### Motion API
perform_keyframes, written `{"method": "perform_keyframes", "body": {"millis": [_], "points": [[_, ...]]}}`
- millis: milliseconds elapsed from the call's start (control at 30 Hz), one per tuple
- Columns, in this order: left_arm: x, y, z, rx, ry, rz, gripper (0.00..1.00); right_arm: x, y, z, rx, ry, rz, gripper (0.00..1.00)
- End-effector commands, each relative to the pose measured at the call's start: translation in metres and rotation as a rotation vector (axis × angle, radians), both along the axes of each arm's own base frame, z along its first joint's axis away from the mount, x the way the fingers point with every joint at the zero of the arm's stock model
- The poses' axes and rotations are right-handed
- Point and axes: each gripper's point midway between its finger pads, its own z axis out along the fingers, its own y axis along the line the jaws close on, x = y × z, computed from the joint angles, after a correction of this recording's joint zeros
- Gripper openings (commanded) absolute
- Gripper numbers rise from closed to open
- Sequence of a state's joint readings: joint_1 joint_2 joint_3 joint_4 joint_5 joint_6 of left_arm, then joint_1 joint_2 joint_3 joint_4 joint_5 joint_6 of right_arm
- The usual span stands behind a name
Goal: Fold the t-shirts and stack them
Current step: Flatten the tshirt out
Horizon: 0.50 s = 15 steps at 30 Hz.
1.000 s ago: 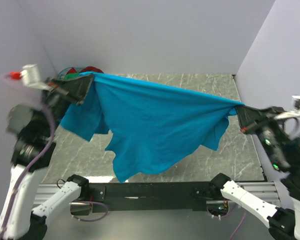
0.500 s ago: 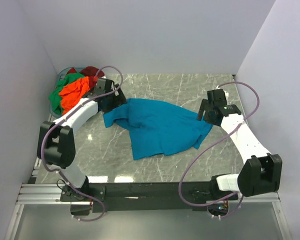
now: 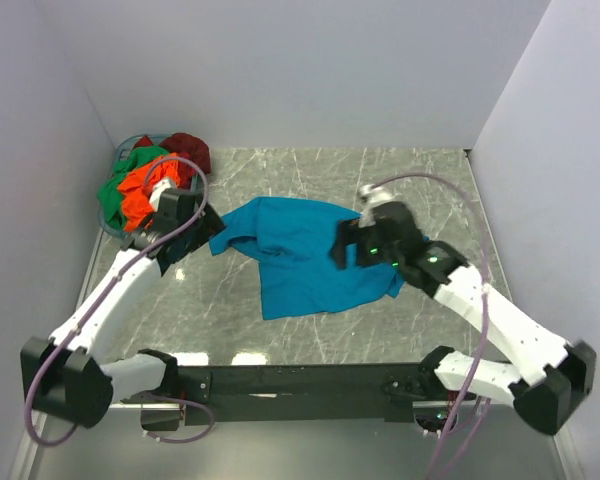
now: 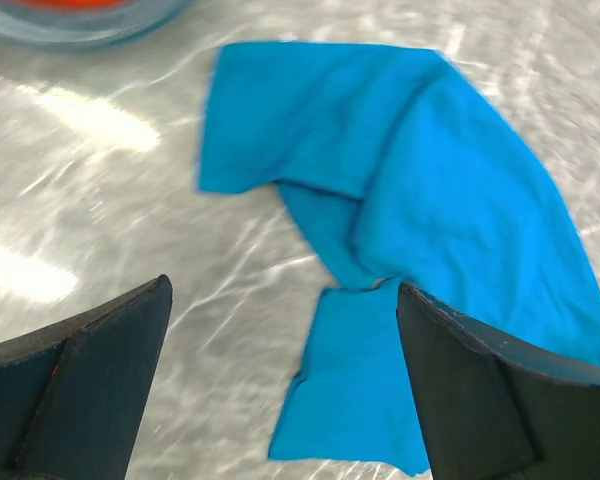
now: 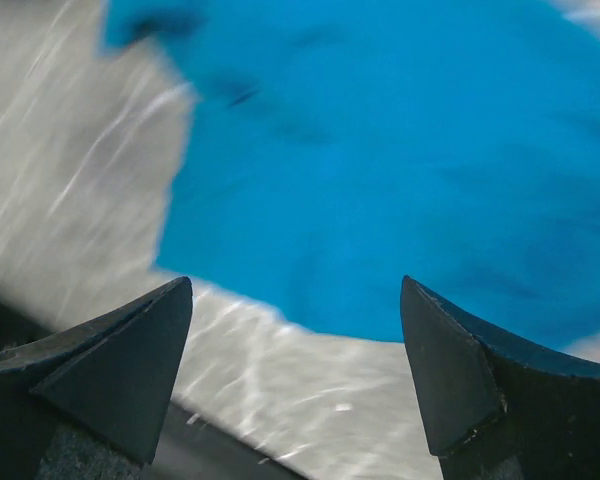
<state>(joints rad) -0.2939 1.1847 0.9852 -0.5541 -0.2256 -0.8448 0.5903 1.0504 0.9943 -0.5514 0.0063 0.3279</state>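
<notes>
The teal-blue t-shirt (image 3: 302, 255) lies unfolded and rumpled on the table (image 3: 230, 315), near its middle, with part of the cloth doubled over on itself and a lower flap reaching toward the arm bases. In the left wrist view, the same t-shirt (image 4: 435, 215) shows an upper layer lying across a narrower strip below it. The left tool (image 3: 208, 232) sits just beside the t-shirt's left edge. Its fingers (image 4: 90, 395) stand wide apart with nothing between them, and bare table and the cloth's edge show in the gap. The right tool (image 3: 340, 250) is over the right part of the t-shirt. Its fingers (image 5: 115, 370) are likewise spread and hold nothing. The right wrist view is blurred, so contact between that tool and the cloth cannot be confirmed. Beyond the left tool, to the far left of the teal-blue t-shirt and only a small gap from it, a round basket (image 3: 106, 220) holds a heap of further shirts: an orange t-shirt (image 3: 140, 197) on top, a green t-shirt (image 3: 130, 162) beside it, and a dark red t-shirt (image 3: 188, 148) at the far side.
</notes>
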Motion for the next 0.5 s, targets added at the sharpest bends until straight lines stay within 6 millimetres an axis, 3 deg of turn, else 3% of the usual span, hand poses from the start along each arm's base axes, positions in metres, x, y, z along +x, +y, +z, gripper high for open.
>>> {"method": "perform_keyframes", "body": {"millis": [0,67,100,167,200,333,467], "points": [[-0.02,0.025,0.002,0.016,-0.013,0.135,0.99,-0.018,0.079,-0.019,0.052,0.037,0.198,0.9],[-0.029,0.032,-0.007,0.026,0.012,0.169,0.99,-0.024,0.105,-0.033,-0.004,0.058,0.23,0.9],[-0.036,0.039,-0.011,0.042,0.033,0.195,0.99,-0.034,0.136,-0.043,-0.059,0.078,0.295,0.9],[-0.041,0.044,-0.019,0.048,0.056,0.223,0.99,-0.033,0.155,-0.056,-0.154,0.079,0.307,0.9],[-0.042,0.045,-0.021,0.038,0.059,0.233,0.99,-0.036,0.174,-0.073,-0.221,0.119,0.337,0.89],[-0.048,0.04,-0.032,-0.006,0.083,0.217,0.99,-0.046,0.209,-0.105,-0.325,0.178,0.4,0.85],[-0.051,0.044,-0.027,-0.025,0.041,0.241,0.99,-0.056,0.227,-0.13,-0.342,0.228,0.426,0.83]]}}
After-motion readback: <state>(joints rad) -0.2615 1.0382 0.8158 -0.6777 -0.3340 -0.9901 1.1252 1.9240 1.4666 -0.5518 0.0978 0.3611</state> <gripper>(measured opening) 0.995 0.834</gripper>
